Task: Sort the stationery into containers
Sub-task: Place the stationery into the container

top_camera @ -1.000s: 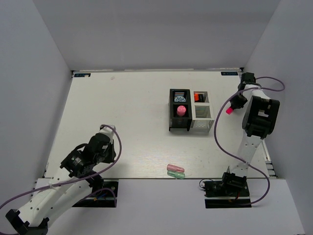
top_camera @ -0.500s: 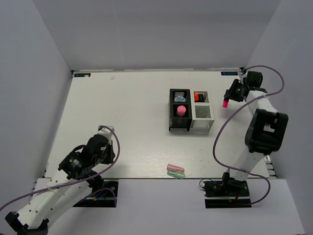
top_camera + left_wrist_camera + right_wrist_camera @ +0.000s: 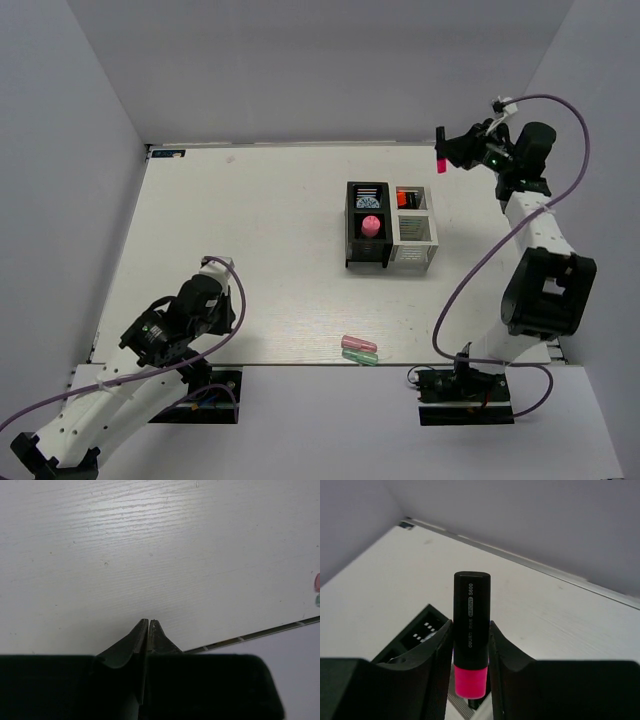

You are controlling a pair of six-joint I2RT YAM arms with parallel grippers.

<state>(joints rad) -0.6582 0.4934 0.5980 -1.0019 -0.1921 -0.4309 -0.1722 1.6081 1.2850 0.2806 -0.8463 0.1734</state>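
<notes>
Left tool (image 3: 149, 624) is pressed shut with nothing gripped, parked low over the white wood-grain counter (image 3: 250, 230) near the front edge, likely kept out of the way while the other arm works.

A pastel pink oblong piece (image 3: 356, 343) and a pastel green oblong piece (image 3: 363, 355) are left side by side, touching, at the counter's front edge, not yet sorted.

Mid-counter, a black square mesh bin (image 3: 350, 228) is set against a white square mesh bin (image 3: 415, 256), walls touching. A round pink item (image 3: 370, 225) is seen in the black bin; an orange-capped marker (image 3: 407, 199) is seen in the white one.

At far right, the right tool (image 3: 470, 647) is closed on a black marker with a pink cap (image 3: 471, 610), which is clamped mid-barrel, cap down, raised above the far edge behind the white bin. That hold is judged to suit a drop into the bin with the other marker.
</notes>
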